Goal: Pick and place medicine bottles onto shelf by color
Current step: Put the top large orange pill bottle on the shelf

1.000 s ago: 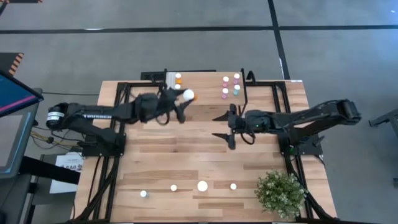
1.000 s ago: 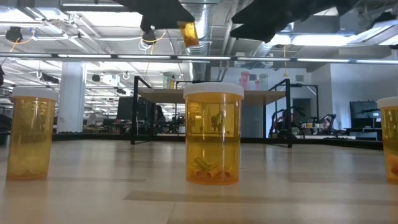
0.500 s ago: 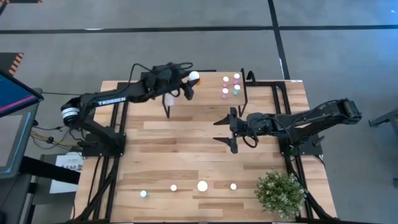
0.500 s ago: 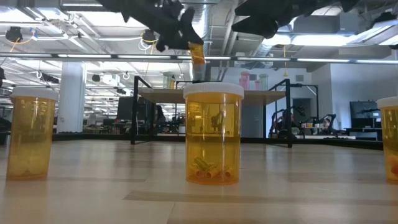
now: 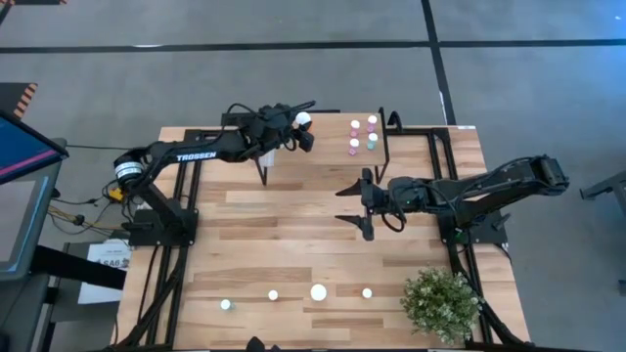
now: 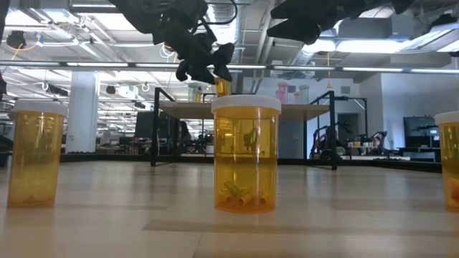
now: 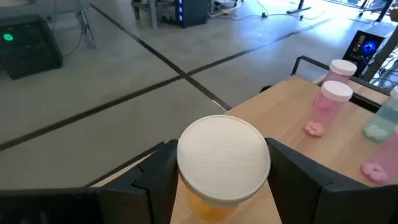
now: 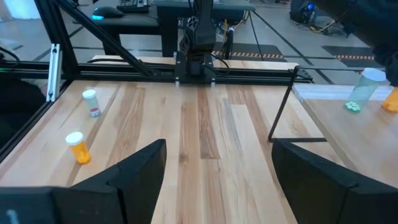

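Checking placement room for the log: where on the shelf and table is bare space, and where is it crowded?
The shelf is bare between the left gripper, shut on an orange bottle, and the pink and teal bottles crowding its right end. The table is bare mid-width, between the open right gripper and the front bottle row.

Orange bottle point(image 7: 221, 163) above shelf point(image 5: 328, 132)

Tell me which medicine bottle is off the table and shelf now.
The orange bottle with the white cap, held in the left end effector above the shelf; all other bottles stand on a surface.
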Motion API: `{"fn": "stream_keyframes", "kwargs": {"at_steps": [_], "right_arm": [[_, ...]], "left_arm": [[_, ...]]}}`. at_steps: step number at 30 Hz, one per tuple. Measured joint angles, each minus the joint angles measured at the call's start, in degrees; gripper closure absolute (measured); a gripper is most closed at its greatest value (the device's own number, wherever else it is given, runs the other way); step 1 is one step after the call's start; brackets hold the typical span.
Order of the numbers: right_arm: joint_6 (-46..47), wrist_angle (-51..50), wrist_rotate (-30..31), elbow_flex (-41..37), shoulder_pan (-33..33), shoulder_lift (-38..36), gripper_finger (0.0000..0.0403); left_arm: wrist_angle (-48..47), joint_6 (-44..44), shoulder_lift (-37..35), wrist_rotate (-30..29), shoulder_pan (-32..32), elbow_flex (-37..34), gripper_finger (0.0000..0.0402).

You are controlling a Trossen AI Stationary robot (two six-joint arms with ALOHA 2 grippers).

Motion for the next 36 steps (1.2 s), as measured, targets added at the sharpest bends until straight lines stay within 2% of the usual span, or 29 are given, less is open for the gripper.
{"fn": "stream_keyframes", "kwargs": {"at_steps": [16, 25, 36], "right_arm": [[-0.17, 0.00, 0.00, 0.00, 0.00, 0.00, 0.0092], [-0.20, 0.00, 0.00, 0.00, 0.00, 0.00, 0.0092], [-0.44, 0.02, -0.02, 0.00, 0.00, 0.00, 0.0092]], "left_arm": [[-3.83, 0.02, -0.09, 2.94, 2.19, 0.00, 0.0212], [-4.72, -0.46, -0.05, 7.47, 4.34, 0.00, 0.0212], [-6.45, -0.02, -0.03, 7.59, 4.37, 0.00, 0.0208]]}}
